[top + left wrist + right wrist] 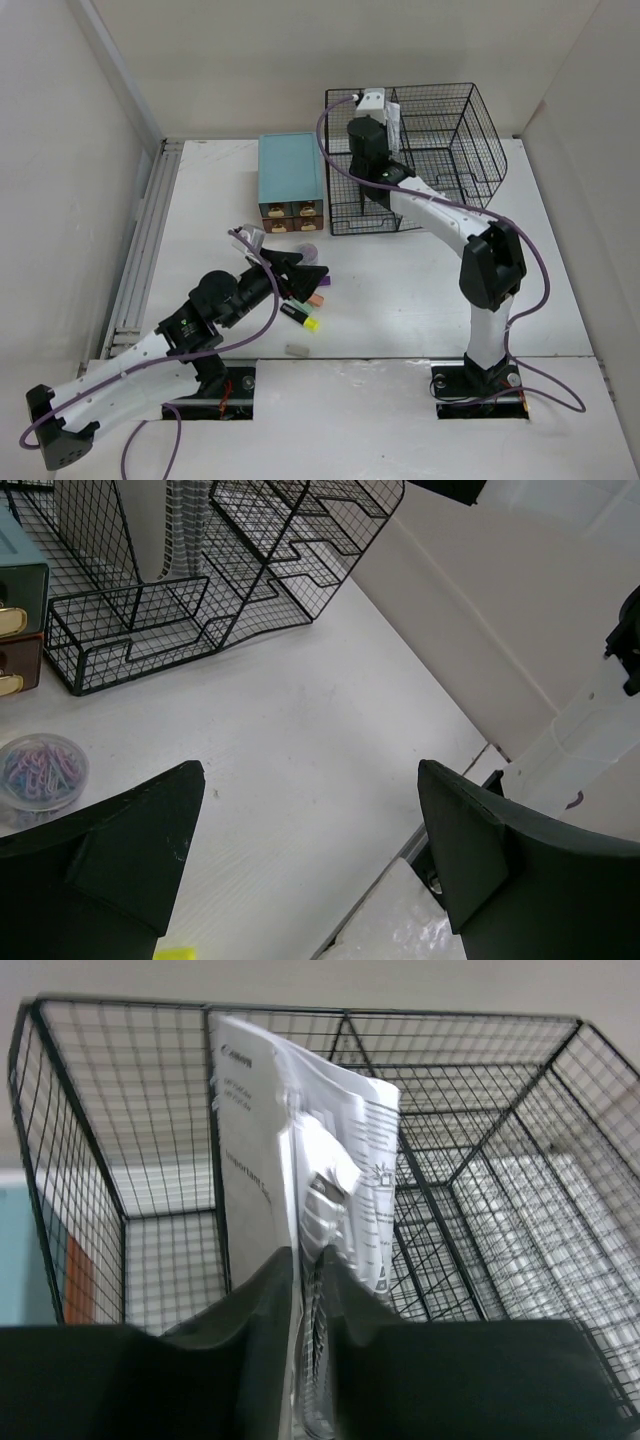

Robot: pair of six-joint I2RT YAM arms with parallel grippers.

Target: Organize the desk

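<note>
**Right gripper [310, 1260] clamping leaflets at the wire-mesh rack [450, 130]; left gripper [310, 780] standing wide open.**

We are pinching a sheaf of printed leaflets [300, 1150] upright between the nearly closed fingers of the right gripper, at the black rack in the upper right of the top view. We are holding the left gripper spread wide and empty over the white desk [400, 300], which is filling the centre of that frame, near a yellow highlighter [311, 323] and a round tub of paper clips [40, 770].
</note>
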